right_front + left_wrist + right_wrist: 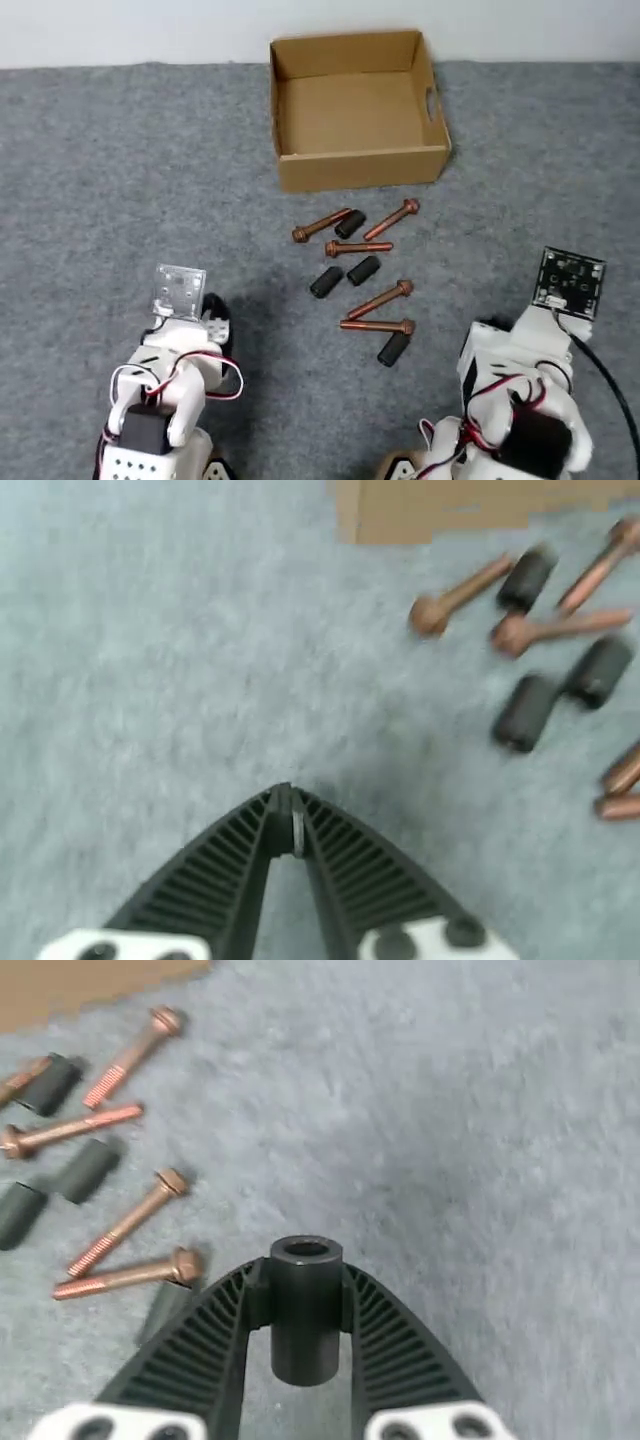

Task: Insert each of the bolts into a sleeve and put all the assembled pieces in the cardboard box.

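Observation:
Several copper bolts (pixel 380 300) and black sleeves (pixel 363 270) lie loose on the grey carpet just in front of the open cardboard box (pixel 360 168). My right gripper (pixel 305 1275) is shut on one black sleeve (pixel 305 1345), held upright with its bore facing up, above the carpet to the right of the pile. A bolt (pixel 125 1275) and a sleeve (pixel 165 1310) lie close beside it. My left gripper (pixel 283 810) is shut with nothing in it, over bare carpet left of the pile; bolts (pixel 460 595) and sleeves (pixel 525 712) lie ahead of it.
The box stands against the white wall at the back, and nothing lies inside it. The left arm (pixel 170 390) and right arm (pixel 520 400) stand at the near edge. Bare carpet stretches to both sides of the pile.

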